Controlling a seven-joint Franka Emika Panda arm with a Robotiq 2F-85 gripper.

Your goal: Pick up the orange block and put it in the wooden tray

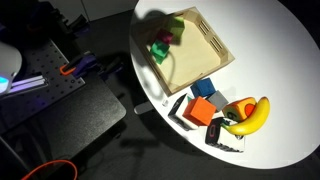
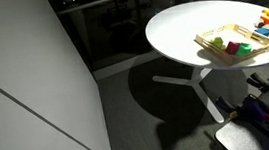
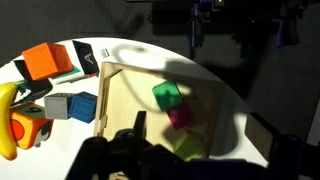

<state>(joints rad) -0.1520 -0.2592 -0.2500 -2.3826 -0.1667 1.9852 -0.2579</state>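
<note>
The wooden tray [image 3: 110,100] lies mid-frame on the white table [image 3: 130,55], holding a green block [image 3: 165,95], a magenta block [image 3: 180,118] and a yellow-green block [image 3: 188,148]. Left of it, outside, sit the orange block [image 3: 42,62], a blue block [image 3: 83,105] and a banana [image 3: 8,120]. The gripper [image 3: 195,140] darkens the lower edge, too shadowed to read its jaws

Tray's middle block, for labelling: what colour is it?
The block is magenta, clearest in the wrist view.

- the table [image 1: 270,60] is lit hard; surroundings left dark in both exterior views
- the wooden tray [image 3: 120,105] is shadowed ahead of the fingers [image 3: 139,122]
- fingers rendered dark, blurred
</note>
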